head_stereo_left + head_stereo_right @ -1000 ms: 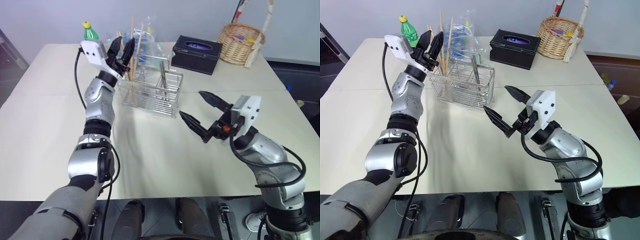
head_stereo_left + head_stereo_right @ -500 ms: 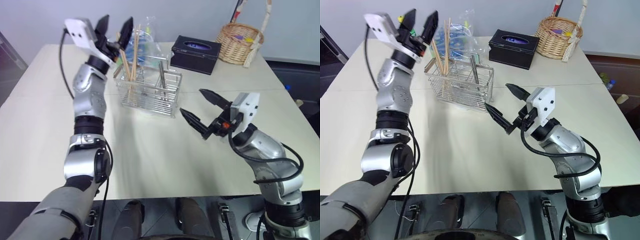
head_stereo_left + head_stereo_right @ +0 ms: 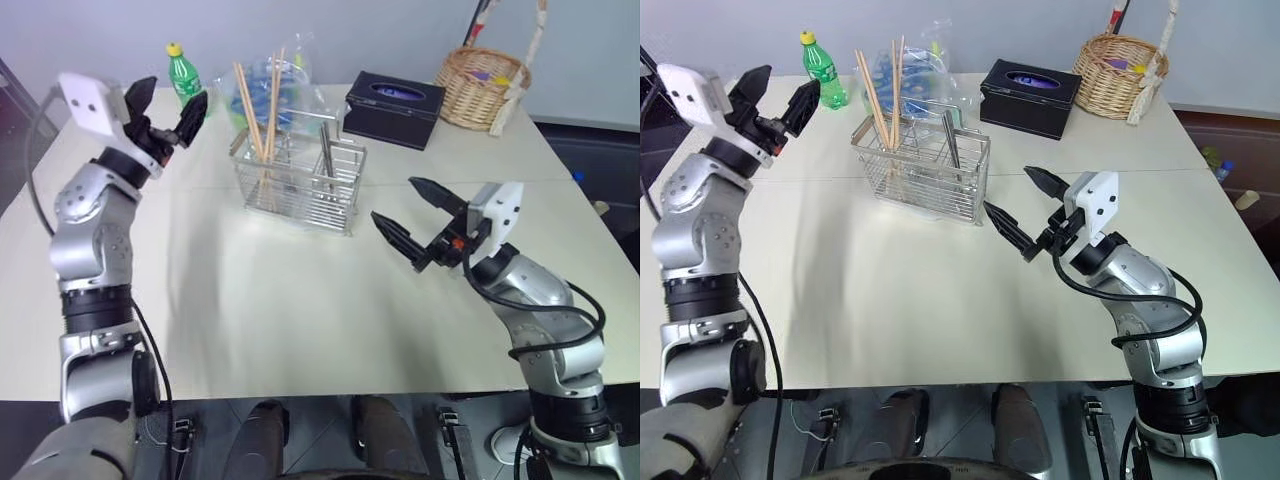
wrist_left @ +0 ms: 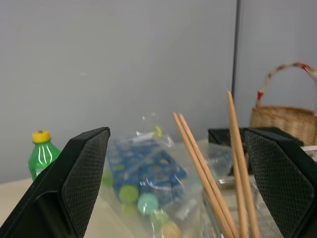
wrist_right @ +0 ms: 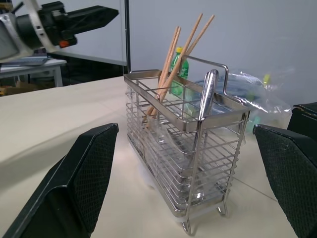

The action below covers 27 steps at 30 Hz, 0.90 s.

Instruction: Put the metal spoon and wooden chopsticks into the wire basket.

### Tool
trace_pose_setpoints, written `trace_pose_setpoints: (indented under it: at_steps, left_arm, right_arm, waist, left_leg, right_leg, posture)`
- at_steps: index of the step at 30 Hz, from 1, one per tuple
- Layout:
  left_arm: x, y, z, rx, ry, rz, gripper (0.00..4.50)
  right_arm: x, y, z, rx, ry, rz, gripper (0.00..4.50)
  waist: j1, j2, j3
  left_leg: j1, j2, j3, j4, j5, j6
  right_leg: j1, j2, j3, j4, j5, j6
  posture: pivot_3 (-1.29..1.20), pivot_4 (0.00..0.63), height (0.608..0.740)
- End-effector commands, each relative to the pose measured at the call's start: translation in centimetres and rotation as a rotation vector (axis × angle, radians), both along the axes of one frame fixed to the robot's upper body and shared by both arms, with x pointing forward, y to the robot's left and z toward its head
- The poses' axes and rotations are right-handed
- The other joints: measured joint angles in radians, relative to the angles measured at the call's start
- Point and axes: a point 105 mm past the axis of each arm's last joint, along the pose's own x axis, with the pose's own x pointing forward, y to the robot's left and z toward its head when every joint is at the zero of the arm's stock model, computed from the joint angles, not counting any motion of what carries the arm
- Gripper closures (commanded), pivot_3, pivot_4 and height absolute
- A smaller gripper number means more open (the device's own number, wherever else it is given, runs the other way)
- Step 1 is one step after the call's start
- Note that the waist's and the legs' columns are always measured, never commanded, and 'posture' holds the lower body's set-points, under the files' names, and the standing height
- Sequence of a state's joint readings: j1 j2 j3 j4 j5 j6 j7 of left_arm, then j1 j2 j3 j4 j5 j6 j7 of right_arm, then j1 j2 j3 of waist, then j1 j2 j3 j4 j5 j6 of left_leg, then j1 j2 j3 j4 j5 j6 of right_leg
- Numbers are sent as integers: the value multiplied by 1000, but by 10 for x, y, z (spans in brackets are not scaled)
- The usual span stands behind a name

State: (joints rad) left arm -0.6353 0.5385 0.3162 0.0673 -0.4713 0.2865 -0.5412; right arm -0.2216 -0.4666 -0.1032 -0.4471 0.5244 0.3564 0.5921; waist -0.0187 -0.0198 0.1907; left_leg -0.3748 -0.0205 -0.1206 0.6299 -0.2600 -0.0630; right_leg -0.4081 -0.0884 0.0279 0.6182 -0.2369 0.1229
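Note:
The wire basket (image 3: 310, 205) stands on the table's far middle. The wooden chopsticks (image 3: 258, 110) lean upright in its left compartment, tips sticking out above the rim. The metal spoon (image 3: 326, 150) stands bowl down in the right compartment, handle up. My left gripper (image 3: 176, 92) hovers open and empty to the basket's left, well apart from it, fingers aimed toward the chopsticks (image 4: 203, 168). My right gripper (image 3: 393, 200) hangs open and empty just right of the basket (image 5: 188, 163), facing the spoon (image 5: 208, 94).
A green bottle (image 3: 181, 72) and a clear plastic bag (image 3: 285, 85) of coloured items sit behind the basket. A black tissue box (image 3: 393, 106) and a wicker basket (image 3: 483, 85) stand at the back right. Bare tabletop stretches in front.
My left gripper opened off the chopsticks and drew back to the left, away from the basket. The chopsticks now stand in the basket. My right gripper stayed about where it was.

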Motion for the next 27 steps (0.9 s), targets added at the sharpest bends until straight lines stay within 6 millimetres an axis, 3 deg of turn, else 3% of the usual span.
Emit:
trace_pose_setpoints:
  at_steps: [1, 7, 15, 27]
  left_arm:
    - [-20, 0, 2, 28, 7, -43, 35]
    - [-43, -4, -24, 41, 108, -89, 35]
    - [-87, -28, -46, 43, 220, -266, 35]
    - [-106, -31, -59, -9, 280, -244, 35]
  right_arm:
    - [-8, -1, 6, -17, -32, 22, 0]
    - [-11, -6, -1, -29, -1, 24, 0]
    - [-16, -15, -5, -52, 36, 34, 0]
    - [-17, -16, -9, -65, 63, 62, 0]
  waist:
    - [-1, 0, 0]
    - [1, 0, 0]
    - [2, 0, 0]
    - [4, 1, 0]
  left_leg:
    - [0, 0, 0, 0, 0, 0]
    - [0, 0, 0, 0, 0, 0]
    - [0, 0, 0, 0, 0, 0]
    - [0, 1, 0, 0, 0, 0]
  right_leg:
    - [0, 0, 0, 0, 0, 0]
    - [0, 0, 0, 0, 0, 0]
    - [0, 0, 0, 0, 0, -1]
    - [1, 0, 0, -1, -1, -3]
  posture:
    - [0, 150, 740]
    - [0, 150, 740]
    - [0, 150, 740]
    - [0, 150, 740]
